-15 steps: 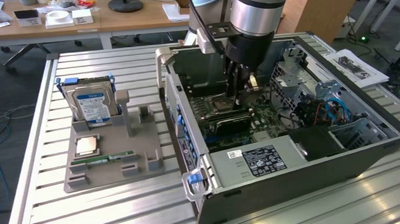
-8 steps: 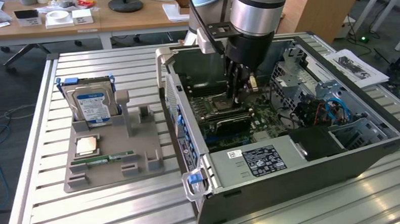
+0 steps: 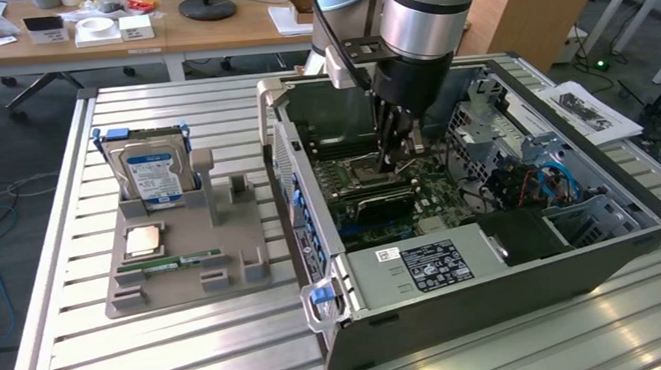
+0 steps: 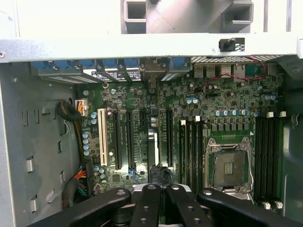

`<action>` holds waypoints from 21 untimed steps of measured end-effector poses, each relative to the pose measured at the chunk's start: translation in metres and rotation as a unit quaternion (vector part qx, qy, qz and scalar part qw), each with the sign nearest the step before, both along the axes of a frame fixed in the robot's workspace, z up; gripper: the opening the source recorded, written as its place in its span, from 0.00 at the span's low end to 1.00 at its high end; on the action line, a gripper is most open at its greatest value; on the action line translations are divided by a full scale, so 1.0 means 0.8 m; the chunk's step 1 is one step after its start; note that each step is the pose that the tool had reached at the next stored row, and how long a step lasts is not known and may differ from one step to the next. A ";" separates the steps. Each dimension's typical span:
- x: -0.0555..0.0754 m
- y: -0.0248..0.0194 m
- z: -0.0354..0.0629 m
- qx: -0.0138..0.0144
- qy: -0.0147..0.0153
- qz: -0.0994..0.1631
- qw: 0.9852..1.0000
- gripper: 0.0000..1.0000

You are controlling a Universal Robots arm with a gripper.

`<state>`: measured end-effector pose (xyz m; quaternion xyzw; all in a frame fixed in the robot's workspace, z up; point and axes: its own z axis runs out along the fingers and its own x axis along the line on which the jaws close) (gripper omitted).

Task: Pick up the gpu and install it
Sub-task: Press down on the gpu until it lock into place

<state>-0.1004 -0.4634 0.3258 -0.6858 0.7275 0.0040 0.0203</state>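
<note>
Inside the open computer case [image 3: 601, 248], the gripper [image 3: 398, 159] hangs low over the main board [image 4: 222, 113], well apart from the grey parts holder [image 3: 178, 279] on the slatted table [image 3: 127, 361] to the exterior view's left, where the hard drive [image 3: 152, 174] stands upright and the memory stick [image 3: 183, 262] lies flat. Its jaws are pressed together, and in the wrist view they hang empty above the top edge of the gpu [image 4: 151, 146], which shows edge-on as a thin dark strip. The card stands on edge directly beneath the jaws, among the long black expansion slots [image 4: 129, 139] and well apart from the white slot [image 4: 102, 137]. Its long axis runs parallel to those slots, from the fingertips toward the case wall with the blue clips [image 4: 110, 63], where a metal end piece seems to meet the rear openings. Whether the card's lower edge is seated in a slot or only rests above one I cannot tell. The empty processor socket [image 4: 230, 165] lies off to one side, clear of the card.
</note>
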 end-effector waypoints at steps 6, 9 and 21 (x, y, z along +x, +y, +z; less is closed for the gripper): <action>0.000 0.0000 0.000 0.000 0.000 0.000 1.000 0.11; 0.000 0.0000 0.000 0.000 0.000 0.000 1.000 0.11; 0.000 0.0000 -0.012 0.000 0.000 0.000 1.000 0.11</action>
